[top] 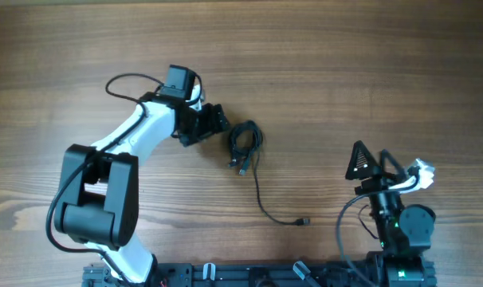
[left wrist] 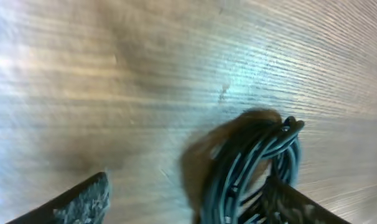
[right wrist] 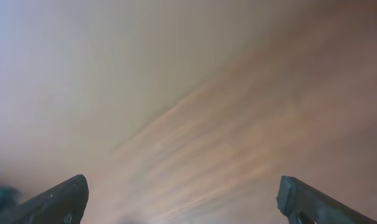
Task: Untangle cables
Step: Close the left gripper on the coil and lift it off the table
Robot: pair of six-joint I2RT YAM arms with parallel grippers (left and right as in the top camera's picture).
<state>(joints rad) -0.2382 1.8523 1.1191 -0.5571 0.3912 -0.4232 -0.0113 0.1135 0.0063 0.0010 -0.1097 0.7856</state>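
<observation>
- The cables (top: 243,146) are lying as one tight coil near the middle of the table (top: 345,64), and a single tail (top: 260,195) is running out of it toward the robot's base and ending in a plug (top: 304,221)
- Your left gripper (top: 221,122) is sitting just beside the coil, with its jaws standing apart and holding nothing
- In the left wrist view the coil is lying off to one side, close against one finger (left wrist: 294,205), while the other finger (left wrist: 83,200) is standing well apart from it over bare wood
- Your right gripper (right wrist: 183,202) is hanging near its own base, well apart from the cables, with the jaws spread wide and empty
- I am judging that you are preparing to take hold of the coil, and that most of the untangling is not yet done
- Before closing, I am advising you to centre the jaws over only a few outer loops, because a grip on the whole bundle is likely to be keeping the knot together
- While lifting, I am suggesting a slow pull away from the tail, so that the loops are opening and not tightening
- The right arm is looking free for pinning the tail near the plug; I am thinking this is making the pull cleaner, since the thin wires are probably sliding on the wood
</observation>
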